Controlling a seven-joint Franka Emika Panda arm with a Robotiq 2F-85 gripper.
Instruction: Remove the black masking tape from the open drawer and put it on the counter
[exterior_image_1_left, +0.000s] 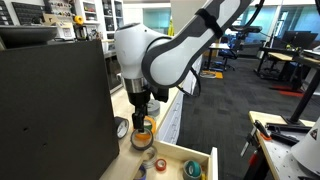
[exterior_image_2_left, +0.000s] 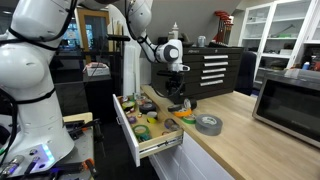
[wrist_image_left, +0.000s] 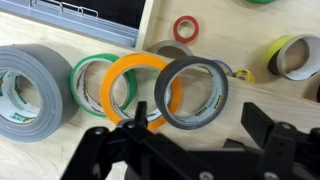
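In the wrist view the black masking tape lies tilted and partly overlaps a yellow-orange roll. My gripper is open just above it, with one finger on each side and neither touching it. In both exterior views the gripper hangs low where the open drawer meets the counter. I cannot tell which of the two the black roll rests on.
A big grey roll and a green roll lie beside the orange one. A red ring and a yellow roll lie farther off. A microwave stands on the counter. A black cabinet stands close by.
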